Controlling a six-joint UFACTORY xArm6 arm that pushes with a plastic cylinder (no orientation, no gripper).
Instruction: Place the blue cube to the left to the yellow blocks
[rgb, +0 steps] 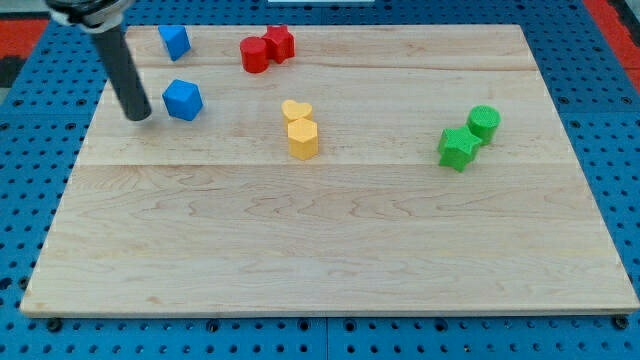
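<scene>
A blue cube (183, 100) sits on the wooden board (330, 240) at the view's upper left. My tip (138, 115) is just to its left, a small gap apart. A second blue block (175, 42) lies above it near the board's top edge. Two yellow blocks stand touching near the middle: a heart shape (296, 111) and a hexagonal one (303, 139) below it. The blue cube is well to the left of them.
A red cylinder (254, 55) and a red star-like block (279, 43) touch at the top centre. A green star-like block (457, 148) and a green cylinder (483, 123) touch at the right. Blue pegboard surrounds the board.
</scene>
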